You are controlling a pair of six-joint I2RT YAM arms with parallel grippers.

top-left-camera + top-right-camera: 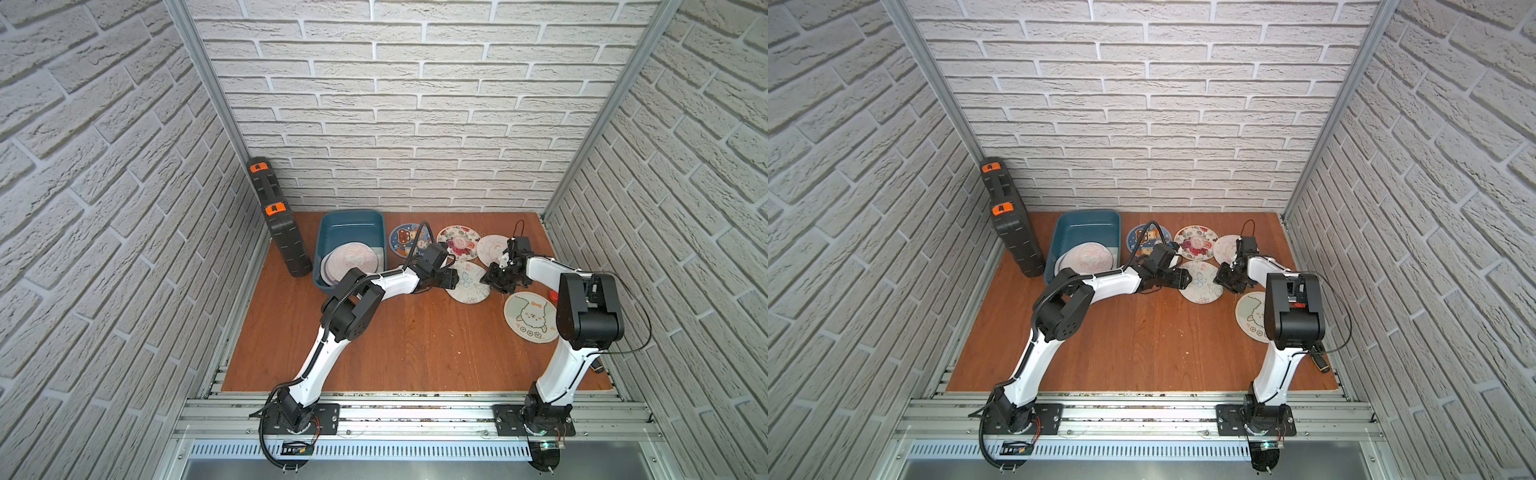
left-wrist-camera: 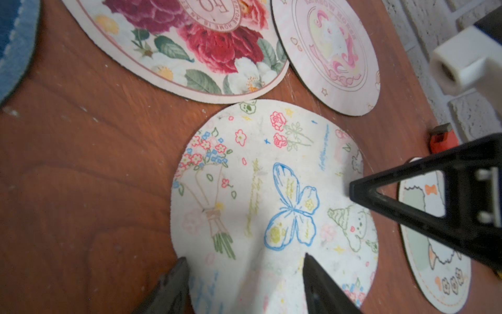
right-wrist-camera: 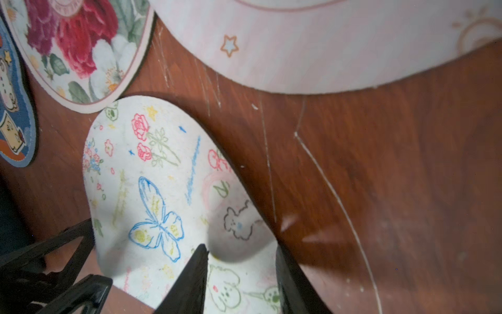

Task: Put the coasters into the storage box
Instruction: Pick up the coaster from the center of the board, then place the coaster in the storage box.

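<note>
Nearest, my L gripper [image 2: 244, 261] stood narrowed astride the butterfly coaster's [image 2: 271, 176] rim w/ the mat bulging btwn the fingers, firm hold or not I couldn't tell. My R gripper [image 3: 240, 252] pinched the opposite rim, buckled up off the wood table [image 1: 395, 353]. Brick walls [image 1: 415, 124] closed 3 sides; 5 coasters lay out beside the storage box [image 1: 353, 220], incl. blue coaster [image 1: 409, 241], rose coaster [image 1: 459, 243], pink coaster [image 1: 492, 247], lamb coaster [image 1: 530, 318], plus a stack [image 1: 353, 257] inside it, no. unclear; 1 black case [image 1: 282, 232], 1 red tool [image 1: 552, 296].

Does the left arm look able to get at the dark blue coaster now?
Likely yes: the dark blue coaster lies flat, uncovered, just past the left gripper; only that arm's cable arcs over it.
</note>
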